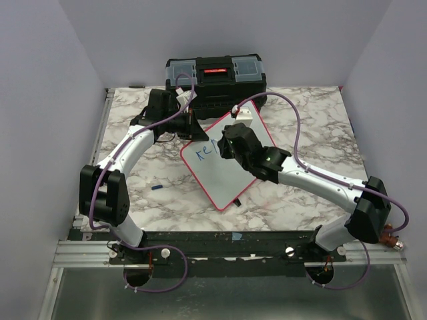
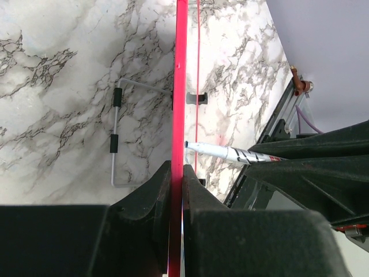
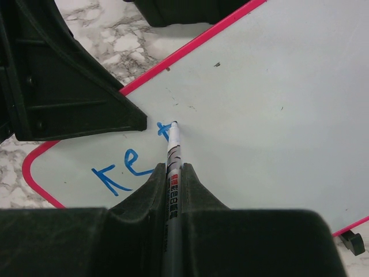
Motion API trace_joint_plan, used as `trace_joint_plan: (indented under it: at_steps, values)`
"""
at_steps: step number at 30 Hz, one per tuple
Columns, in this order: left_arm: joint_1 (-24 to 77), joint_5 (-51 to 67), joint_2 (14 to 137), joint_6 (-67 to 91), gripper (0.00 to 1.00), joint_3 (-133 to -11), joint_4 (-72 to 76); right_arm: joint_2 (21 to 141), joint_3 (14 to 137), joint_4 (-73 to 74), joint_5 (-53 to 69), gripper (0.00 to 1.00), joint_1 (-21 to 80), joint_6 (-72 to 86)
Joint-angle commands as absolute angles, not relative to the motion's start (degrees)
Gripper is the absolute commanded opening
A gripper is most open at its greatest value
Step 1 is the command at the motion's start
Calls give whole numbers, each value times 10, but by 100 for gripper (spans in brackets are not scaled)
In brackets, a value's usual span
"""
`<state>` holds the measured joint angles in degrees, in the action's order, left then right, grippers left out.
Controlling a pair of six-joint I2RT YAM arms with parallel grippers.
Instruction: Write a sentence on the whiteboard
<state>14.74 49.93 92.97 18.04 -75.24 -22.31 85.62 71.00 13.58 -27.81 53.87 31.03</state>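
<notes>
Top external, whiteboard (image 1: 225, 179): it sits askew on the marble table (image 1: 133, 113), near the middle, just in front of the black toolbox (image 1: 215, 72). Whether it lies fully flat I cannot tell.
Top external, left gripper (image 1: 193, 129): it grips the board's upper-left edge, probably to stop it from sliding under the pen.
Top external, right gripper (image 1: 222, 149): it hangs over the board's left part, right beside the blue writing.
Top external, cap (image 1: 157, 187): a small blue piece, likely the pen's cap, lies on the table well apart from the board.
Left wrist, grip: the board's red rim shows edge-on, with both jaws clamped on it from either side.
Left wrist, wire stand (image 2: 114, 138): a bent metal wire lies on the marble beyond the rim. What it is for is unclear.
Right wrist, marker (image 3: 173, 151): it is pinched between closed jaws with the tip touching the white surface, so writing is under way.
Right wrist, sentence (image 3: 134, 164): only a slanted blue "ke" and the start of a next stroke appear near the rounded corner. I judge most of the writing not yet done.
Right wrist, surface: pale, with a few faint specks.
</notes>
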Motion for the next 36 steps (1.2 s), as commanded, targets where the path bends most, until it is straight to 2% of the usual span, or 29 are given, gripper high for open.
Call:
trace_joint_plan:
  at_steps: [1, 36]
  values:
    - [149, 511, 904, 171, 0, -764, -196, 873, 725, 142, -304, 1, 532, 308]
    - [149, 509, 901, 171, 0, -763, -197, 834, 675, 137, -209, 1, 532, 336]
